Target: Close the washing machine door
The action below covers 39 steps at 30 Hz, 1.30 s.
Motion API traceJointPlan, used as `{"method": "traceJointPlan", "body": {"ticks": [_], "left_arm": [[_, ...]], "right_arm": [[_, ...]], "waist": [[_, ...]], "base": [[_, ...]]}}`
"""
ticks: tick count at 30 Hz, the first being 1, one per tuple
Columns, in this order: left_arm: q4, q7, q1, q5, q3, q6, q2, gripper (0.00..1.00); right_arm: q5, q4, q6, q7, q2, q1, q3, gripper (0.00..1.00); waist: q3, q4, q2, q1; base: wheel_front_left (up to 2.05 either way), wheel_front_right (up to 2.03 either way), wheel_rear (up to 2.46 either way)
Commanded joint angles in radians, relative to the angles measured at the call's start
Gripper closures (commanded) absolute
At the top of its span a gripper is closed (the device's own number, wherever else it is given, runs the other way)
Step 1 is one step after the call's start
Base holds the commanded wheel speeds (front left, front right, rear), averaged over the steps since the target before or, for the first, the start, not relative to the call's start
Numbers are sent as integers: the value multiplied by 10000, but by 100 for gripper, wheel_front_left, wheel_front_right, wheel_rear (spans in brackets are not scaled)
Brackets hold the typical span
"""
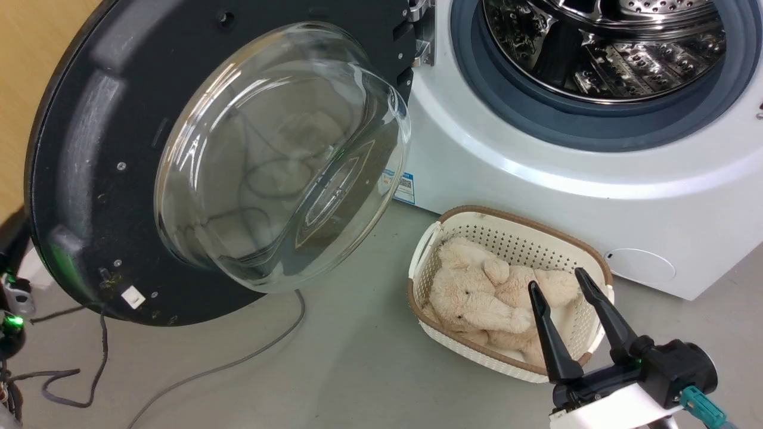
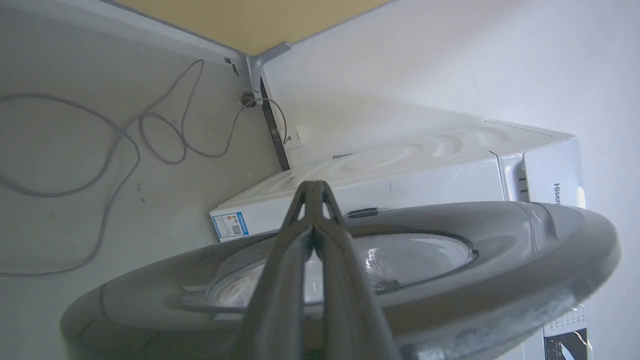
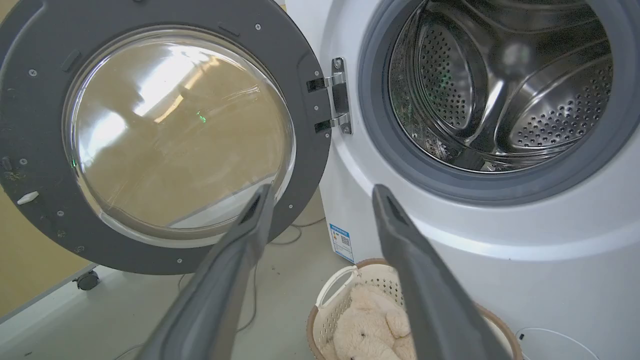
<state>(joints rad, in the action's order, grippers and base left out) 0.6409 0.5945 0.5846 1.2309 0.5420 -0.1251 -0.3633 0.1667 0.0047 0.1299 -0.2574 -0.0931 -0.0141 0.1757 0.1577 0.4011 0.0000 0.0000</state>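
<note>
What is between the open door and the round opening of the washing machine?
A metal hinge, joining the door to the washing machine; the right wrist view shows it clearly.

The washing machine door (image 1: 89, 179) stands swung wide to the left with its glass bowl bulging toward the near side, so the round mouth of the washing machine (image 1: 506, 173) on the right lies open with nothing across it. A basket (image 1: 518, 241) holding a plush toy (image 1: 477, 292) blocks the floor just near the machine's front, below that mouth. Left of it, the bare floor under the door is crossed by a grey cable (image 1: 238, 362).
</note>
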Motion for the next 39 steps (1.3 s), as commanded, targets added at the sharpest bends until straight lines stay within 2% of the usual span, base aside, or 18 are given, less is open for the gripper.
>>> {"method": "traceJointPlan", "body": {"ticks": [1,6,11,17,22,30,36,39], "left_arm": [[-14,315,-156,157,-35,-46,-61,100],[-449,1664,-633,741,-235,-51,26,100],[-1493,3084,-1358,1539,-445,-53,306,100],[-3107,4322,-2530,2193,-683,3,893,100],[-4881,4984,-3610,2356,-1200,420,1654,100],[-6859,5404,-4675,2667,-2194,1001,2782,100],[-7518,5128,-5085,3131,-3351,1224,3088,100],[-7522,4622,-5174,3395,-4045,1157,3120,100]], "right_arm": [[80,13,8,-44,-21,-175,17,0],[116,52,8,-44,47,-198,19,0],[179,103,8,-44,154,-163,-138,0],[275,111,8,-44,285,41,-407,0],[279,45,8,-44,348,160,-614,0],[243,22,8,-44,393,259,-768,0],[188,-41,8,-44,403,198,-818,0],[160,-72,8,-44,407,134,-854,0]], "waist": [[-22,-9,0,0],[-134,-35,0,0],[-373,-101,0,0],[-826,-297,0,0],[-1069,-599,0,0],[-1146,-1385,0,0],[-934,-2232,0,0],[-748,-2731,0,0]], "base": [[0,0,0],[0,0,0],[0,0,0],[0,0,0],[0,0,0],[0,0,0],[0,0,0],[0,0,0]]}}
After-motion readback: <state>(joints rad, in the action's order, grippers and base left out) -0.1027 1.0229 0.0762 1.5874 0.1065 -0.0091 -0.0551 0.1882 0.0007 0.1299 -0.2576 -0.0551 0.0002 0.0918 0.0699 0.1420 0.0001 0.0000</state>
